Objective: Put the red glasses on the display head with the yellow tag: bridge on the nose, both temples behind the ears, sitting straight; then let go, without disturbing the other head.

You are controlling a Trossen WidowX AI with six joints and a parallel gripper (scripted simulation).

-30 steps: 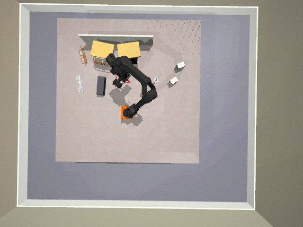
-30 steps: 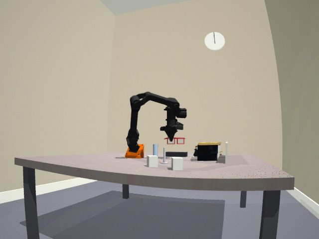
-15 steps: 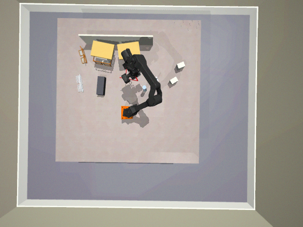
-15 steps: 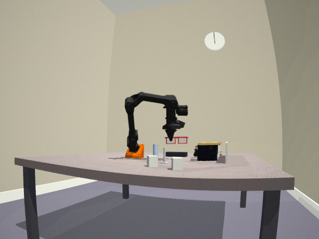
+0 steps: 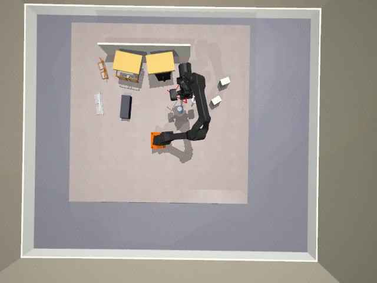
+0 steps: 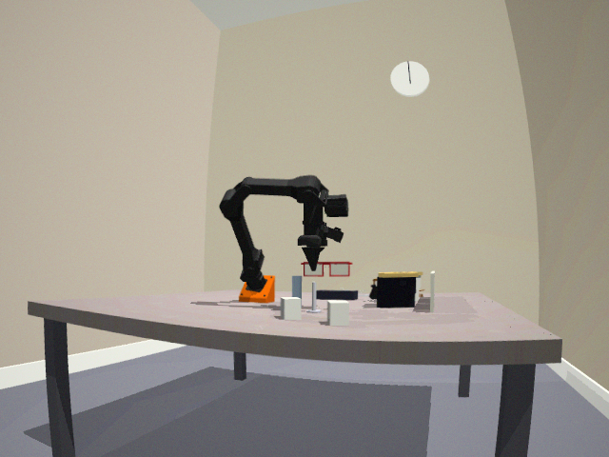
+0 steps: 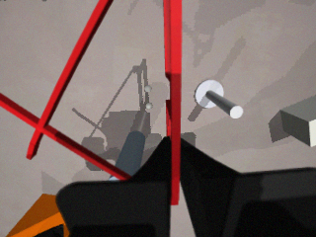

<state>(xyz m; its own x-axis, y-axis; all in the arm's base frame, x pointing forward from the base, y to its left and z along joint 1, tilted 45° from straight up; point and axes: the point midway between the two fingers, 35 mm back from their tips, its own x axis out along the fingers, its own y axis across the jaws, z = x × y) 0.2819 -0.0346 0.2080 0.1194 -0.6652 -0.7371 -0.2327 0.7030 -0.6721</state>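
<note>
The red glasses [image 5: 185, 99] [image 6: 339, 263] [image 7: 175, 99] hang in the air, lenses facing sideways, temples spread to one side. My gripper [image 6: 313, 268] [image 7: 171, 141] is shut on their front frame near one end. In the top view, the arm hides the fingertips. A black display head [image 5: 164, 77] [image 6: 372, 290] juts out below the right yellow top [image 5: 159, 62]. A grey head [image 5: 128, 73] below the left yellow top [image 5: 128, 61] has orange-brown glasses in front. I cannot make out a yellow tag. The red glasses are apart from both heads.
A thin metal post [image 5: 193, 99] [image 6: 314, 295] [image 7: 222, 103] and a blue cylinder [image 5: 179, 108] [image 6: 296, 286] [image 7: 130, 153] stand below and near the gripper. White blocks [image 5: 225, 81] [image 6: 338, 313] stand right, a dark block [image 5: 125, 106] [image 6: 337, 294] left. A pale panel [image 5: 144, 44] [image 6: 432, 290] stands behind the heads.
</note>
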